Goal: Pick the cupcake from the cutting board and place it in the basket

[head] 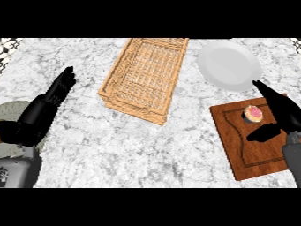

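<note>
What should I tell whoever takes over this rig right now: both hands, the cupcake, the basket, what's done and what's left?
Left robot hand: open, fingers straight, resting at the view's left and holding nothing.
Right robot hand: open over the cutting board, fingers and thumb spread just right of the cupcake, not closed on it.
Cupcake: on the board's far end, not lifted.
Basket: at the centre, left of the board, nothing in it.
Done: right robot hand is at the cupcake.
Left: grasp it, lift it, carry it left to the basket, release.
</note>
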Robot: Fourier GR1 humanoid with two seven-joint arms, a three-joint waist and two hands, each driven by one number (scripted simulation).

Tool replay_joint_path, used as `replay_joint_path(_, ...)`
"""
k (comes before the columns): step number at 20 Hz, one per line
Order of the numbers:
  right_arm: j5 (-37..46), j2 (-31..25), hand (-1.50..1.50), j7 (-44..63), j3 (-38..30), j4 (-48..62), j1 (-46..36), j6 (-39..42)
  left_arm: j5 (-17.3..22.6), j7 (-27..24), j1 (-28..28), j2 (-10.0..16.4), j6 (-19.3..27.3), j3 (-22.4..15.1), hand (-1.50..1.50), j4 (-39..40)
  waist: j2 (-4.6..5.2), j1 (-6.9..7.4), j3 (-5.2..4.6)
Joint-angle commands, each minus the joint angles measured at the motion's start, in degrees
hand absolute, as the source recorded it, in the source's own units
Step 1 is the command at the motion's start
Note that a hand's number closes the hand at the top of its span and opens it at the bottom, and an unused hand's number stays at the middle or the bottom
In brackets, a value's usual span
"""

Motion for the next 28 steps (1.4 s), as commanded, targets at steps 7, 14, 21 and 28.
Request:
replay_joint_path(7,4.2,2.1,-1.5,0.4,-0.1,7.9,-3.4,-1.0,-0.3,-1.7,2.7,0.1,-2.8,2.2,0.0,-1.5,-0.02,0.04,-0.01)
replay_joint_path(14,2.9,1.1,-1.5,-5.2,-1.8,14.6,-5.2,0.8,-1.6,-1.9,2.0,-0.9,-2.2,3.0,0.0,0.1,0.01,0.09,0.0)
replay_joint_path(21,5.9,2.1,1.5,-7.0,0.8,16.3,-3.7,0.5,-3.6,-0.6,0.8,-4.4,-0.3,0.2,0.0,0.8,0.01,-0.03,0.0)
replay_joint_path(28,12.3,2.1,1.5,-10.8,4.5,19.6,-7.0,-4.8,-2.8,0.8,-1.0,-3.2,-1.7,1.8,0.0,0.8,0.09,0.14,0.01)
